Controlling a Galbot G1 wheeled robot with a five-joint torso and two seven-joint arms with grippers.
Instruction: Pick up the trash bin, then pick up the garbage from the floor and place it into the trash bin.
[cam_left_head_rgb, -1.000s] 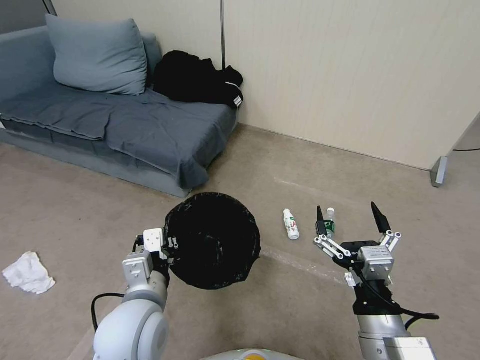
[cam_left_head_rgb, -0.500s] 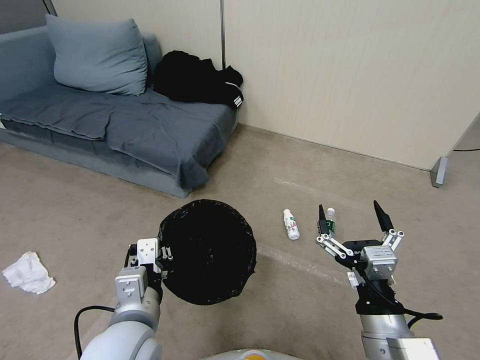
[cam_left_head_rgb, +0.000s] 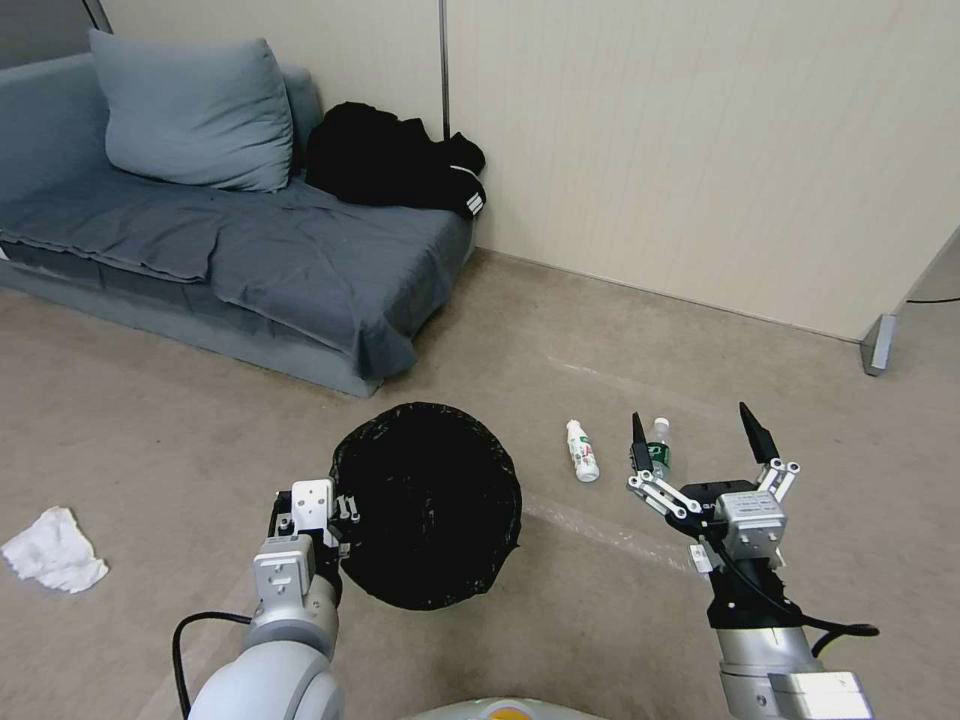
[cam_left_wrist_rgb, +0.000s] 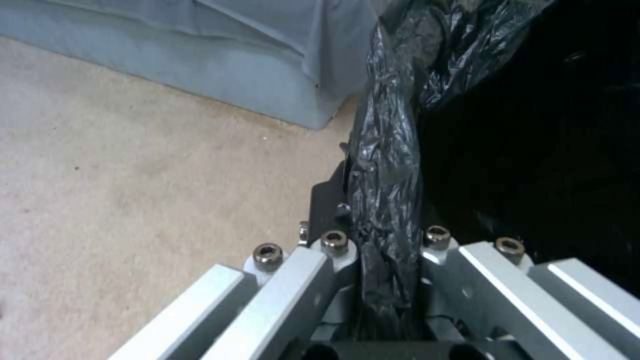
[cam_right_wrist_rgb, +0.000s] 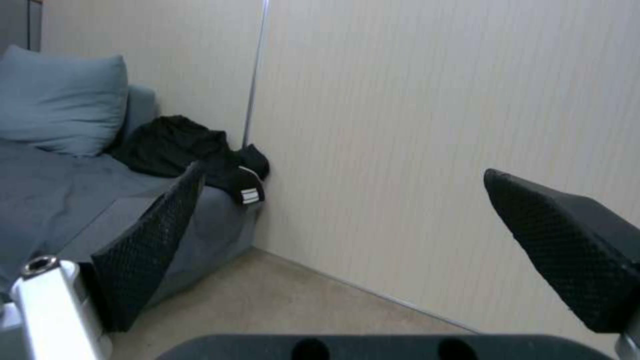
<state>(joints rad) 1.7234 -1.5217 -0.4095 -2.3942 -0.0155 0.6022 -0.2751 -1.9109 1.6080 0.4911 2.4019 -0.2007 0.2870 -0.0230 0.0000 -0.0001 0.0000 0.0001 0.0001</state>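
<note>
1. My left end effector (cam_left_head_rgb: 335, 505) was pinched on the rim of the round trash bin (cam_left_head_rgb: 428, 503) lined with a black plastic bag, gripping at the bin's nine o'clock edge and holding it clear of the floor.
2. In my left wrist view the crinkled black liner (cam_left_wrist_rgb: 387, 165) ran between my two metal fingers (cam_left_wrist_rgb: 293, 280), pressed tight on both sides.
3. My right end effector (cam_left_head_rgb: 697, 440) was spread wide, empty, its black tips pointing toward twelve o'clock.
4. A small white plastic bottle (cam_left_head_rgb: 581, 450) lay on the beige floor (cam_left_head_rgb: 150, 420) at about three o'clock from the bin.
5. A small clear plastic bottle with a green label (cam_left_head_rgb: 657, 445) lay just beside my right end effector's left tip.
6. A crumpled white tissue (cam_left_head_rgb: 52, 549) lay at nine o'clock, well apart from the bin.
</note>
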